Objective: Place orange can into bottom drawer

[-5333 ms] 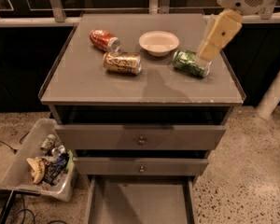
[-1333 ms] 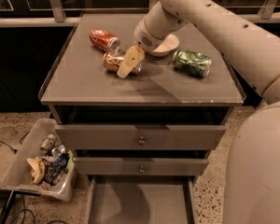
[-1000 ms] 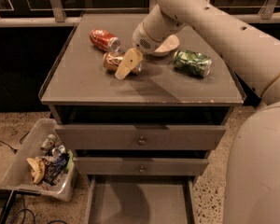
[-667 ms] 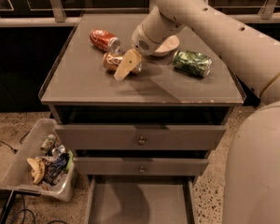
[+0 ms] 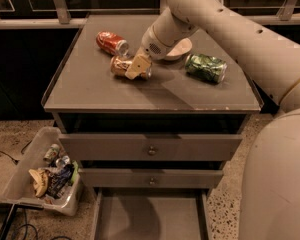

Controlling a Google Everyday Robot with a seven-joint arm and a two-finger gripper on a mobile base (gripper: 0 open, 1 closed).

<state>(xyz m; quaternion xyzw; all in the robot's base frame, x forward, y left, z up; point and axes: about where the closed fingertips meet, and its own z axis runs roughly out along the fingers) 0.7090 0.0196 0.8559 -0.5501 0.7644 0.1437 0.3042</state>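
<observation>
Orange can (image 5: 119, 65) lies on its side on the desk (image 5: 105, 91), a little in front and a little left of the middle, with the end effector (image 5: 137, 67) down right at its right-hand end. From where I stand I cannot tell whether the end effector has closed on the orange can or only sits against it.

The robot's pale arm (image 5: 230, 29) takes up much of the view. It comes in from the right edge, sweeps up across the top, and bends down to the desk. The desk is a grey cabinet with a low rim round its top. Under the top sit two upper drawers (image 5: 150, 147), each with a small round knob, both pushed in. Below them the bottom drawer (image 5: 150, 219) is pulled out towards me, its flat grey floor in view, well apart from the orange can above.

On the floor to the left stands a clear plastic bin (image 5: 20, 176) holding mixed scraps. Back on the desk, a white bowl (image 5: 182, 49) peeks out behind the arm's wrist. A green can (image 5: 206, 67) lies on its side to the right of the end effector. A red can (image 5: 111, 42) lies just behind the orange one.
</observation>
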